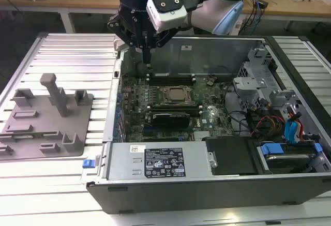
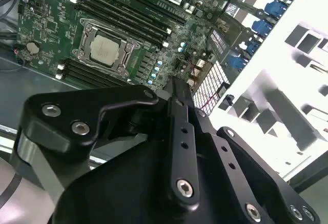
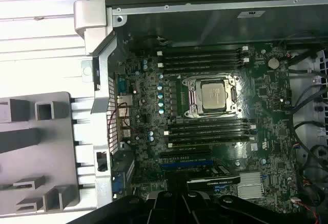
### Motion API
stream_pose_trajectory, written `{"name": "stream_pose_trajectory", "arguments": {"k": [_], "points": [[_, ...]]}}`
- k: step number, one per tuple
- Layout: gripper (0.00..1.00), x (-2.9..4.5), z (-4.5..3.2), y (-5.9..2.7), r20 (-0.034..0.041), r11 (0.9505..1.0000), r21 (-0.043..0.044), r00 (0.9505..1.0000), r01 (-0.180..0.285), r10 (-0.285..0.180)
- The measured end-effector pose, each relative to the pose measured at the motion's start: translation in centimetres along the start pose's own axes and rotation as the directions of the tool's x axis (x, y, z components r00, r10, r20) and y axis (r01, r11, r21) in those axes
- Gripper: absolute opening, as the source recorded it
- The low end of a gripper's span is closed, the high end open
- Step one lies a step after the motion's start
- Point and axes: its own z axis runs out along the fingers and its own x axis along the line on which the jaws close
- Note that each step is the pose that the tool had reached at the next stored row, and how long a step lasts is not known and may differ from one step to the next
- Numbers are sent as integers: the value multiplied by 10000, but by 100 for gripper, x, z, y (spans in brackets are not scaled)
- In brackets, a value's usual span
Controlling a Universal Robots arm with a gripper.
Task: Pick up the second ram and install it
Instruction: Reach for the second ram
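Note:
My gripper (image 1: 147,56) hangs above the open computer case's back corner, on the exterior view's left, over the motherboard (image 1: 170,99). In the second wrist view its fingers (image 2: 178,98) are pressed together, shut, and nothing shows between them. Dark memory slots (image 3: 202,60) (image 3: 210,131) run along both sides of the processor socket (image 3: 214,96) (image 1: 177,95). The second ram is hidden or out of view; I cannot tell a stick apart from those slots. The grey holder plate (image 1: 46,117) with upright pegs lies outside the case and carries no green stick.
The case wall (image 1: 111,107) separates the holder plate from the motherboard. A power supply (image 1: 155,161) fills the case's front. A drive cage (image 1: 258,86), loose cables (image 1: 279,122) and a blue-tabbed drive (image 1: 289,151) crowd the exterior view's right. A ribbed metal table (image 1: 67,55) surrounds everything.

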Motion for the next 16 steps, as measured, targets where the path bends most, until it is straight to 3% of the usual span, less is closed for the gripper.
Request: {"name": "stream_pose_trajectory", "arguments": {"k": [9, 16], "points": [[8, 3, 0, 0, 1, 10000, 0, 10000, 0, 0], [8, 166, -3, -12, 0, 10000, -1, 10000, 0, 0]]}}
